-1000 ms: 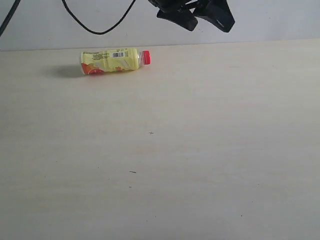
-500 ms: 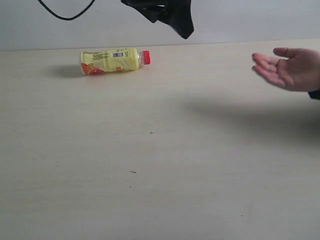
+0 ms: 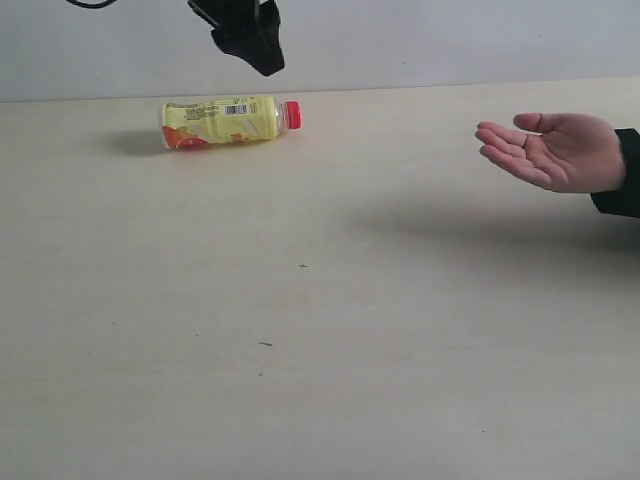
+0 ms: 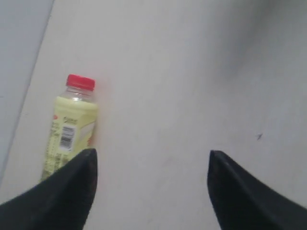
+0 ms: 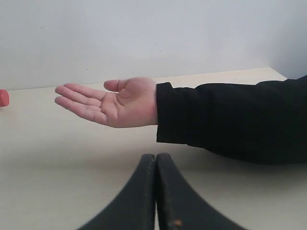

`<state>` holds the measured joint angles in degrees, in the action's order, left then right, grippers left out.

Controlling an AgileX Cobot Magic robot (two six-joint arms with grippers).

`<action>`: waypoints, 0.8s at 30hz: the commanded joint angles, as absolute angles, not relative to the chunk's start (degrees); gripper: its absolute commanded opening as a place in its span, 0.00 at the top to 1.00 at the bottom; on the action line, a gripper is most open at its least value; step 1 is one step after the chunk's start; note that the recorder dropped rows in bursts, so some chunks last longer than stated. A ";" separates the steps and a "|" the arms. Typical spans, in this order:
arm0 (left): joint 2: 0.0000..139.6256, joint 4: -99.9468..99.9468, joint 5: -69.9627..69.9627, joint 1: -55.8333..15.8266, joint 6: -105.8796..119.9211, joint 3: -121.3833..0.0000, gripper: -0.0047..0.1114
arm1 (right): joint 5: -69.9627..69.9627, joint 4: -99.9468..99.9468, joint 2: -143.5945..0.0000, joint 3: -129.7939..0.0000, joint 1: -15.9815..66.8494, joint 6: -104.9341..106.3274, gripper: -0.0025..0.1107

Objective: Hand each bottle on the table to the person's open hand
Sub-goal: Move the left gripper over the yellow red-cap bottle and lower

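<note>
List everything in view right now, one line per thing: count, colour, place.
bottle: one, yellow with a red cap, lying on its side at the far left of the table, cap towards the middle
table: one, pale beige, fills most of the exterior view
specks: a few, dark, near the table's middle
wall: one, light grey, behind the table's far edge
hand: one, the person's, open with palm up, held above the table's right side, empty
sleeve: one, black, on the person's arm
left gripper: one, black, open, in the air above the bottle, empty
right gripper: one, black, shut, empty, pointing towards the hand; out of the exterior view
</note>
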<state>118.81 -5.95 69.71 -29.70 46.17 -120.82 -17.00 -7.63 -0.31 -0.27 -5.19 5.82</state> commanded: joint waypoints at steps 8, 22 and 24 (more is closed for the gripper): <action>124.66 17.54 60.38 -28.48 44.76 -120.63 0.05 | -16.59 -7.55 0.00 0.00 -5.03 5.98 0.98; 134.90 14.66 45.68 -24.16 51.70 -120.63 0.05 | -16.59 -7.55 0.00 0.00 -5.03 5.98 0.98; 135.57 12.88 44.03 -23.08 53.78 -120.63 0.05 | -16.59 -7.55 0.00 0.00 -5.03 5.98 0.98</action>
<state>135.03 15.39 47.17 -24.66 51.20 -120.82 -17.00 -7.63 -0.31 -0.27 -5.19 5.82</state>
